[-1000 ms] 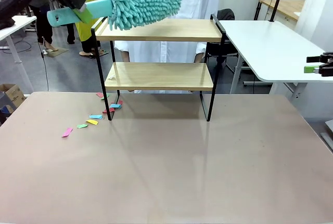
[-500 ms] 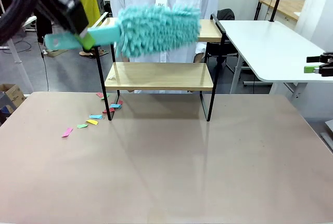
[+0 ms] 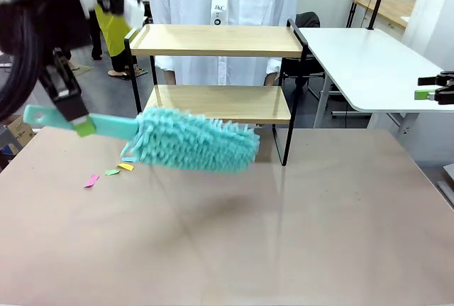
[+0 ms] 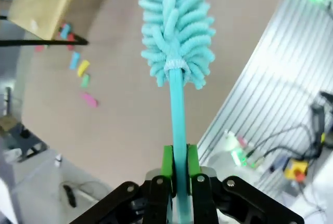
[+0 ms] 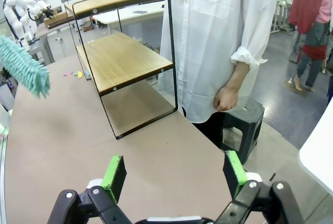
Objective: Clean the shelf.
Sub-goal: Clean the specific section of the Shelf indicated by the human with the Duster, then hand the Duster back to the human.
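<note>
Left gripper (image 4: 177, 169): green pads pressed flat on either side of a teal duster (image 3: 191, 140) handle, clamped tight. Front view puts the grip high over the table's left, handle running level toward the middle, fluffy head hanging well above the table (image 3: 234, 242) in front of the shelf's lower tier. Head is blurred there, but it is clear of the surface.

Right gripper (image 5: 176, 176): fingers spread wide, nothing between them. In the front view it sits far off at the right edge (image 3: 441, 87), beside the white side table (image 3: 369, 64).

Scraps of coloured paper (image 3: 113, 171), pink, green, yellow, blue, lie scattered on the table near the shelf's front left leg, just behind the duster head. A person in a white coat (image 5: 218, 37) stands close behind the shelf, one hand hanging loose at the side.

Shelf (image 3: 216, 72): two pale wooden boards in a thin black frame, raised rails at the sides, standing upright at the far middle of the table. Both boards look bare.

Near half of the table is open. Right of the shelf, bare tabletop runs to the edge.
</note>
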Controlling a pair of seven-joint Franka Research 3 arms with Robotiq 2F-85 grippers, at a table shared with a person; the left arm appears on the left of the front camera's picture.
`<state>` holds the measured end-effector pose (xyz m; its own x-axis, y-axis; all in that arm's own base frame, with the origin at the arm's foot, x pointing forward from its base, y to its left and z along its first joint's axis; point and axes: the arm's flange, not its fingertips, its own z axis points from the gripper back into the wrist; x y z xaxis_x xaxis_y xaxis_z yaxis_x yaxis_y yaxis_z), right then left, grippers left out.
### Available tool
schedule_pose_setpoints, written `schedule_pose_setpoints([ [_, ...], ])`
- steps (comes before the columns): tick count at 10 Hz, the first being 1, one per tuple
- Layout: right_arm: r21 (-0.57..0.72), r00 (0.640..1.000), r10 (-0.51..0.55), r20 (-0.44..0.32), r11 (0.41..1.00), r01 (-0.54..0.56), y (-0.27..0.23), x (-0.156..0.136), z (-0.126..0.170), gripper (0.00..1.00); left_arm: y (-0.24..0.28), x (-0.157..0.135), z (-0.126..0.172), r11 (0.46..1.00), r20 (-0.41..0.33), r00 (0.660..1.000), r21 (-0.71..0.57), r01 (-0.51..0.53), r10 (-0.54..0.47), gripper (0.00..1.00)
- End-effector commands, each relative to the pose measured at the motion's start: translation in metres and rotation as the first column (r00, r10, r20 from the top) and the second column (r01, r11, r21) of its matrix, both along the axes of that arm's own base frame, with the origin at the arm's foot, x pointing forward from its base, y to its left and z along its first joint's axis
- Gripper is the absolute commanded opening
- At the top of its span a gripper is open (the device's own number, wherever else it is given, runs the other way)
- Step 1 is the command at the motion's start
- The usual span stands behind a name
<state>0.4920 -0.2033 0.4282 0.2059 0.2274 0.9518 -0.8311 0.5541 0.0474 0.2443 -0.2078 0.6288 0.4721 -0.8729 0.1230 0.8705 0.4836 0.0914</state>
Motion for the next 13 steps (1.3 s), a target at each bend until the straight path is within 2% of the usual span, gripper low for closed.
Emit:
schedule_pose_setpoints([
  [1,-0.003,1.000,0.000,0.006,1.000,0.000,0.001,0.000,0.003,1.00,0.006,0.008,-0.017,0.981,-0.027,0.986,0.104,0.165,-0.163,0.13],
  [2,-0.003,1.000,0.000,0.006,1.000,0.000,0.001,0.000,0.003,1.00,0.013,0.012,-0.029,0.962,-0.006,0.970,0.129,0.240,-0.242,0.13],
  [4,-0.003,1.000,0.000,0.006,1.000,0.000,0.001,0.000,0.003,1.00,0.026,0.020,-0.052,0.928,-0.034,0.943,0.168,0.333,-0.332,0.13],
  [6,-0.003,1.000,0.000,0.006,1.000,0.000,0.001,0.000,0.003,1.00,0.033,0.023,-0.055,0.933,-0.037,0.945,0.154,0.325,-0.324,0.13],
  [7,-0.003,1.000,0.000,0.006,1.000,0.000,0.001,0.000,0.003,1.00,0.018,0.021,-0.053,0.934,-0.065,0.950,0.175,0.313,-0.306,0.13],
  [13,-0.003,1.000,0.000,0.006,1.000,0.000,0.001,0.000,0.003,1.00,0.018,0.021,-0.053,0.934,-0.065,0.950,0.175,0.313,-0.306,0.13],
])
